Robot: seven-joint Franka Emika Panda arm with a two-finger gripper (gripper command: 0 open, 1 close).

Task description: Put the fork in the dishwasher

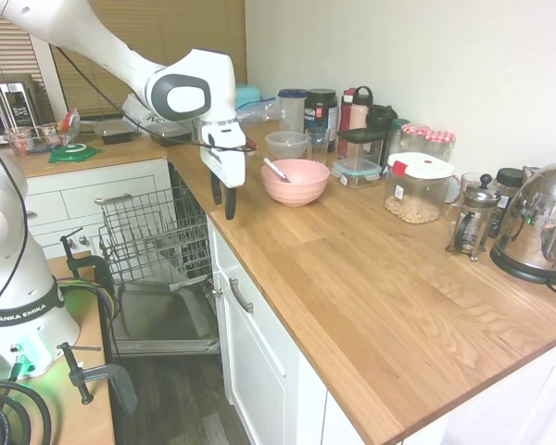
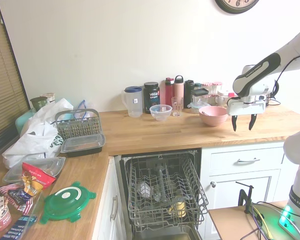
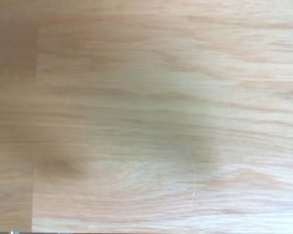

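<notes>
Spread fingers [image 1: 223, 201] hang over counter edge [image 1: 196, 190], apparently beside bowl [image 1: 296, 182].

Below the jaws you had a smooth, matt wooden countertop [image 1: 371, 278]; beside them a glossy pink bowl [image 1: 296, 181], and a grey metal-wire dishwasher rack [image 2: 165, 192].

— Where is there room on the worktop [image 1: 371, 278]?
— Its front half is bare wood. Along the back edge stand the pink bowl [image 1: 295, 181], jars, a French press [image 1: 471, 222] and a kettle [image 1: 537, 222].
— And the dishwasher [image 2: 162, 192]?
— Open, its rack [image 1: 153, 232] pulled out just past the front edge.
</notes>
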